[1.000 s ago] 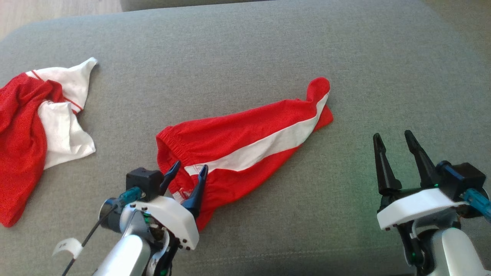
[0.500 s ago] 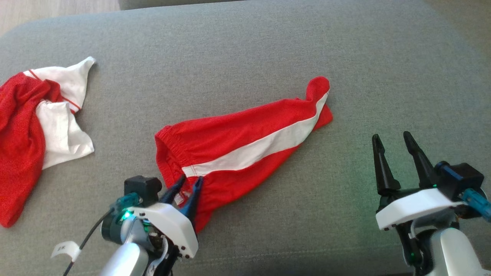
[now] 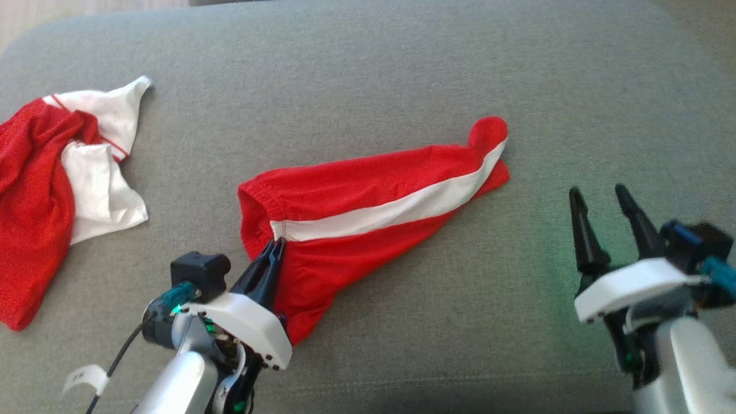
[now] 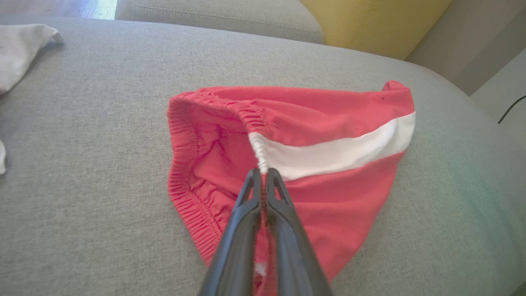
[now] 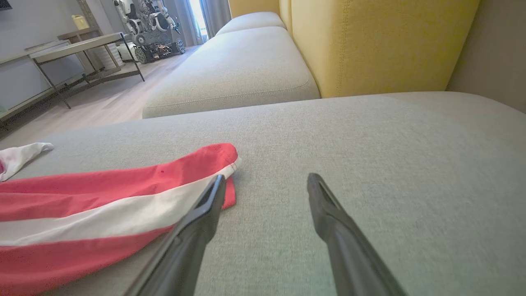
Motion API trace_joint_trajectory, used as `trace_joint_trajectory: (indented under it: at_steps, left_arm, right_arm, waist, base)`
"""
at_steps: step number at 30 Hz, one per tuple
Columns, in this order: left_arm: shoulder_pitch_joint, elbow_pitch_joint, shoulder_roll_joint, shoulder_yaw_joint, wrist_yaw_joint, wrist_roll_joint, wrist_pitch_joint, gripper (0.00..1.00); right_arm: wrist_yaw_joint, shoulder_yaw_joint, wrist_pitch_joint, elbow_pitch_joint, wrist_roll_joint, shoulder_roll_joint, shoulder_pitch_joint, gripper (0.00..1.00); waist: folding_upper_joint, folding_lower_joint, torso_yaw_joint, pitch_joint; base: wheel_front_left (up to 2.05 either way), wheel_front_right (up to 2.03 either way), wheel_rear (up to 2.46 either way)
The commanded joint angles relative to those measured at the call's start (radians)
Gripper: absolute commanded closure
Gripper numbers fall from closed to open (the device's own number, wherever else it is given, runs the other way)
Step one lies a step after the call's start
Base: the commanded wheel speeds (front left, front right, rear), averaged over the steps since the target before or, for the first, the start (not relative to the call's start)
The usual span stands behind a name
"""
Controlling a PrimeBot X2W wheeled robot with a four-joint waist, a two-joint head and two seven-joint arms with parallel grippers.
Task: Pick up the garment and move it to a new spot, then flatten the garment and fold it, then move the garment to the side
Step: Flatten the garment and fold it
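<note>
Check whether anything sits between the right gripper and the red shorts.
Nothing visible does. Only bare grey cushion lies between the open right gripper and the red shorts. The left gripper is shut on their waistband. The red-and-white garment lies far left, out of the way.

1. The red fabric garment [image 3: 356,190] is bright red, with one broad white stripe [image 3: 402,210] along its length. Its gathered elastic edge is red, and white where the stripe meets it.
2. The crumpled red-and-white cloth [image 3: 34,190] has a red body and plain white panels. One white panel carries a thin red line.
3. The grey woven sofa cushion [image 3: 368,69] is a plain, finely flecked mid-grey, tinged green near the right gripper [image 3: 597,190].
4. The yellow upholstered backrest [image 5: 370,41] is plain mustard.
5. The left gripper [image 3: 277,242] has black fingers [image 3: 261,276], a white shell and a teal plug. The right gripper matches it in colour.
6. The pale wooden floor [image 5: 102,102] is light beige.
</note>
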Motion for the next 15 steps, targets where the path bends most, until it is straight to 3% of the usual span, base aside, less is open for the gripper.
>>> trace_joint_trajectory:
  at_steps: [1, 15]
  left_arm:
    - [-0.050, -0.033, 0.016, 0.038, 0.003, 0.011, -0.012, 1.00]
    - [-0.160, 0.009, -0.020, -0.002, -0.028, 0.039, -0.069, 1.00]
  right_arm:
    - [-0.001, 0.025, 0.006, -0.013, 0.009, -0.028, -0.059, 0.00]
    - [-0.001, 0.192, 0.036, 0.310, 0.132, -0.142, -0.348, 0.00]
  waist:
    - [0.0000, 0.0000, 0.014, 0.014]
    - [0.0000, 0.0000, 0.101, 0.121]
  base:
    - [0.00, 0.00, 0.00]
    - [0.00, 0.00, 0.00]
